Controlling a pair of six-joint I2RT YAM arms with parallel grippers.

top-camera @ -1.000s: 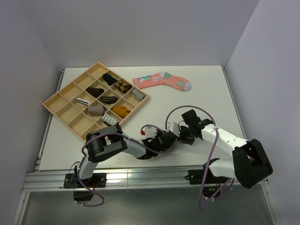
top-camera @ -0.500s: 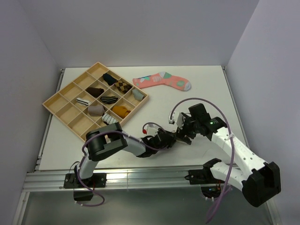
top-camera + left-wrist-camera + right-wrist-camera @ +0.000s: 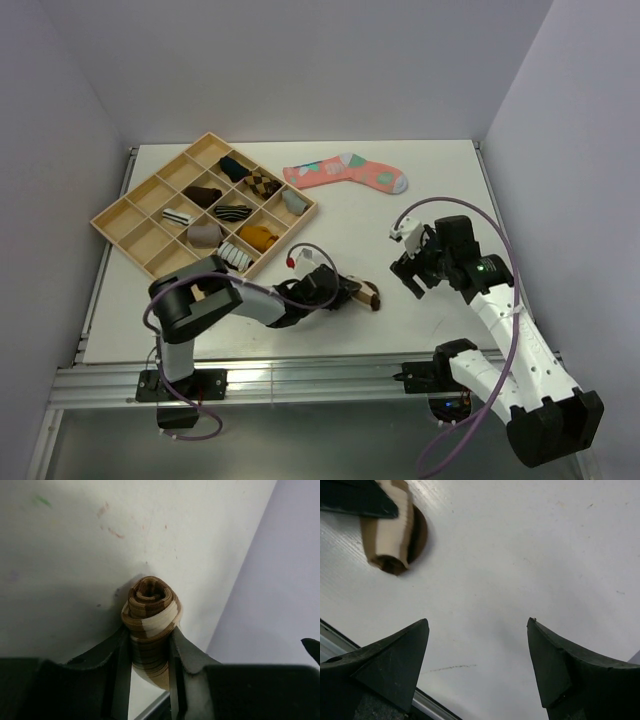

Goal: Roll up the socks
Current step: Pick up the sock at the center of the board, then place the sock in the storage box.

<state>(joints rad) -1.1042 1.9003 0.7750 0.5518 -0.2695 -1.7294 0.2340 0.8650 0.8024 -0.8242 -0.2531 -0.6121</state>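
Brown sock (image 3: 150, 607) w/ tan bands is rolled into a tight spiral and sits near the table's (image 3: 440, 190) front edge, roughly centre. It's clamped in the left gripper (image 3: 148, 640): both fingers (image 3: 120, 665) press the roll's sides, spiral end facing the wrist cam. The lower part of the roll is hidden btwn the fingers. In the top view a good part of the roll pokes past the left gripper (image 3: 350, 293); the rest is covered. Can't tell if the roll touches the table.

In the right wrist view the roll (image 3: 390, 530) is in the top-left corner, w/ a dark finger across part of it.

Right gripper (image 3: 477, 630) is spread wide w/ nothing btwn its fingers, over bare table just right of the roll and apart from it (image 3: 408, 278).

Wooden tray (image 3: 122, 216) at back left holds several rolled socks, incl. a couple of black-and-white striped ones (image 3: 235, 254); too small to tell more. Coral-pink sock (image 3: 345, 172) lies flat to the tray's right.
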